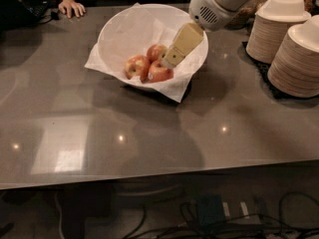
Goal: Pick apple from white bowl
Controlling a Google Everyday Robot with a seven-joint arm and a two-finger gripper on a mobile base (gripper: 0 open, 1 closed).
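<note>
- While your robot's white arm reaches in from the upper right, the gripper (171, 59) hangs inside the white bowl (113, 31), its pale yellow tip low over the fruit. You cannot tell from this angle whether it is parted or closed.
- Three red-and-yellow apples (137, 66) lie clustered and touching at the bottom of the bowl, a little in front of its middle.
- Your gripper's tip sits just beside the rear apple and just above the front-right one. Contact with either cannot be made out.
- Crumpled white paper (174, 89) lines the bowl under the apples, and its corners spill over the rim onto the table (149, 143) at the left and the front right.
- The bowl stands on the far half of the glossy grey table, nearer the back edge than the front.
- Two tall stacks of pale paper plates (294, 66) stand to the right on a dark mat (263, 73), apart from the bowl.
- A person's hand (72, 7) rests on the table at the far left corner, well apart from the bowl.
- Cables (219, 218) lie on the floor beneath the table.
</note>
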